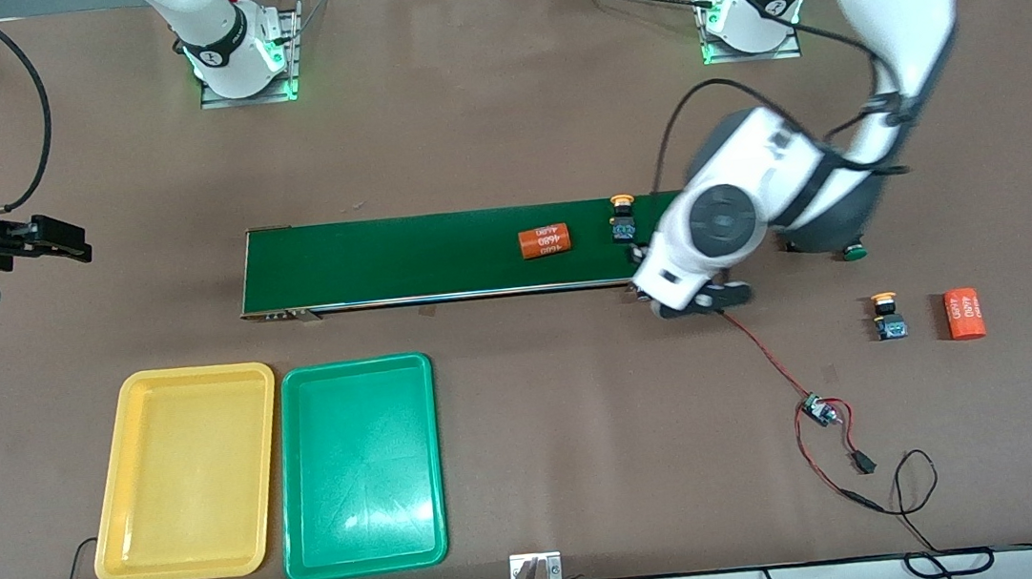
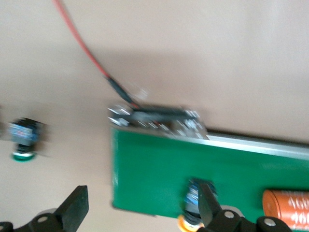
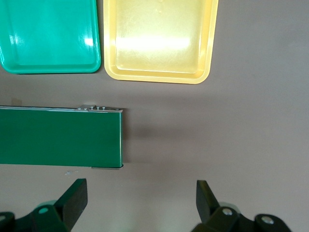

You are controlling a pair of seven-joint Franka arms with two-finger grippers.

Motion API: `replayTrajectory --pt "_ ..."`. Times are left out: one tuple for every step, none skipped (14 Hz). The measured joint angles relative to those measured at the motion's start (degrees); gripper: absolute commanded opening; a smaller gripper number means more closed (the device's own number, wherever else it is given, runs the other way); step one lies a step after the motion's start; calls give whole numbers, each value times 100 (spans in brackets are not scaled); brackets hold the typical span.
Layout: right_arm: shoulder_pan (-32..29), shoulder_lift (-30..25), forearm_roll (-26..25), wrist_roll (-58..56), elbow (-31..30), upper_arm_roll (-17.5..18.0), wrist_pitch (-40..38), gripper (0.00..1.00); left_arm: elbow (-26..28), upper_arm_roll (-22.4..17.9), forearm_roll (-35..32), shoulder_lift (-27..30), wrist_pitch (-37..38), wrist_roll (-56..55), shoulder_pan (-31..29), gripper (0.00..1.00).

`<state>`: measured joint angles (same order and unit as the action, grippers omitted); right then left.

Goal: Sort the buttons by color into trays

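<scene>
Green and yellow trays both lie bare on our bench, side by side, nearer the front camera than the conveyor belt (image 1: 436,255) and toward the right arm's end: the yellow tray (image 1: 123,523) outermost, the green tray (image 1: 311,532) touching it or nearly so. By our judgement nothing is sorted yet; every button we can find is at the left arm's end.

One yellow button (image 1: 623,218) stands on the belt, just beside an orange cylinder (image 1: 544,241) that lies there too. A second yellow button (image 1: 886,316) rests on the bench, nearer the camera, close to another orange cylinder (image 1: 964,313). One green button (image 2: 23,140) lies on the bench off the belt's end; in the front view only its cap peeks out under our left arm. We cannot find the fourth button; the arm may be covering it.

Our left claw (image 1: 685,296) hangs over the belt's end with its fingers (image 2: 76,207) spread wide and nothing between them; the yellow button on the belt shows just past one fingertip. Our right claw (image 1: 51,241) waits over bare bench near the belt's other end, spread wide and empty.

Left to do, as we judge it: all four buttons into their matching trays.
</scene>
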<state>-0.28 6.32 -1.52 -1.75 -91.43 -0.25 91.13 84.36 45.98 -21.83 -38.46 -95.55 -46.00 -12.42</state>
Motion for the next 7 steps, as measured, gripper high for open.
replayTrajectory --pt "0 0 0 0 0 0 0 100 -96 -5 -57 6 42 35 -215 100" --pt "0 0 0 0 0 0 -1 100 -120 -20 -211 2 51 130 -433 100" --pt "0 0 0 0 0 0 -2 100 -119 -55 -473 -17 53 319 -625 100" --pt "-1 0 0 0 0 0 -4 100 -117 -112 -754 -51 53 585 -784 100" --pt "0 0 1 0 -1 0 -6 100 -116 -200 -973 -95 45 858 -906 100" --pt "0 -1 4 0 -11 0 -15 100 -112 -332 -1112 -152 -23 1152 -1007 100" --pt "3 -7 13 0 -47 0 -28 100 -103 -501 -1166 -221 -210 1444 -1083 100"
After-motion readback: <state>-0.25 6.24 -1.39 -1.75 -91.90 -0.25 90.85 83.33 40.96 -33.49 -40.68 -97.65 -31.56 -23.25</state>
